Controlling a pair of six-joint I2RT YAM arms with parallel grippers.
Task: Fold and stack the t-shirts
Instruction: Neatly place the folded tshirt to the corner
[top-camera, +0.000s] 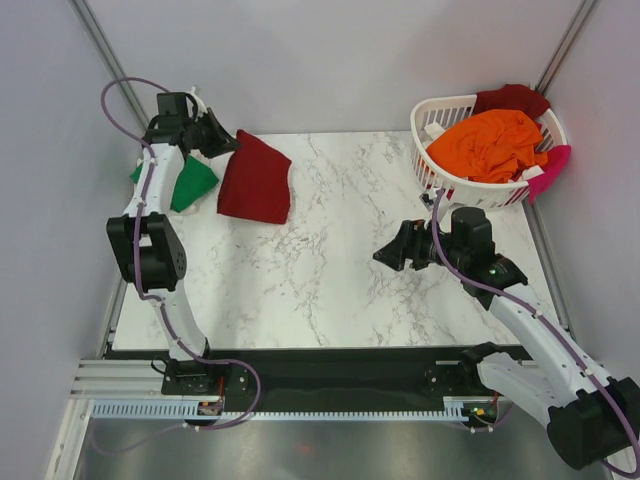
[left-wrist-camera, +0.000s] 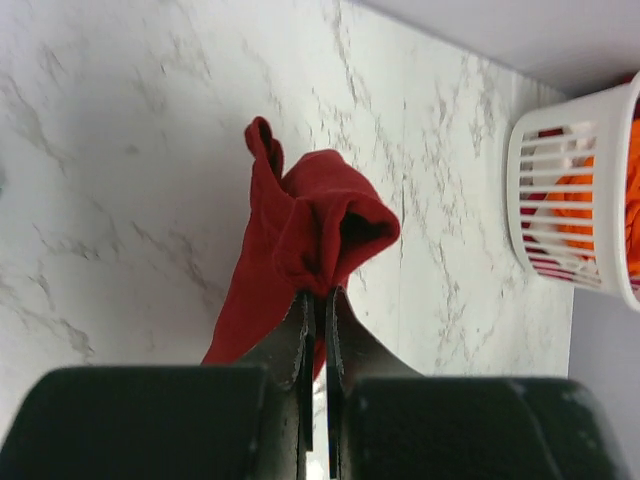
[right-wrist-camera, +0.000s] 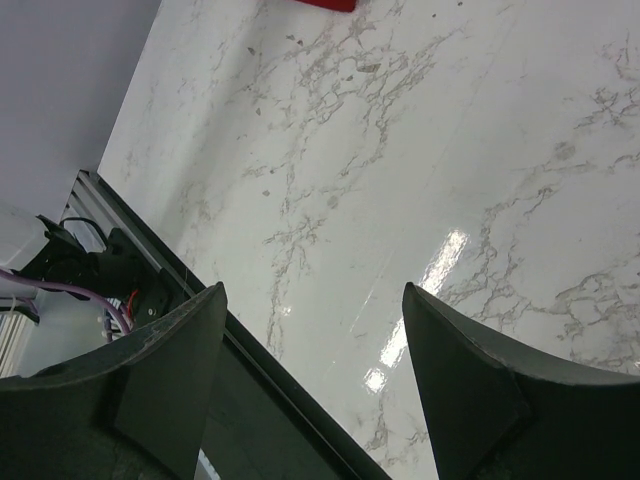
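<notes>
Marble tabletop (top-camera: 330, 262), upper left — the left gripper (left-wrist-camera: 320, 296) clamps an edge of the folded dark red t-shirt (top-camera: 255, 180), beside the green t-shirt (top-camera: 192, 185). Centre right, the right gripper (top-camera: 392, 256) hangs empty, jaws apart. Thin pinch — a quick drag could undo the fold.

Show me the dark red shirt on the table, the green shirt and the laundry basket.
dark red shirt (top-camera: 255, 180): overhead view, middle of the cloth.
green shirt (top-camera: 192, 183): overhead view, the larger visible patch.
laundry basket (top-camera: 440, 170): overhead view, its white slotted wall.
</notes>
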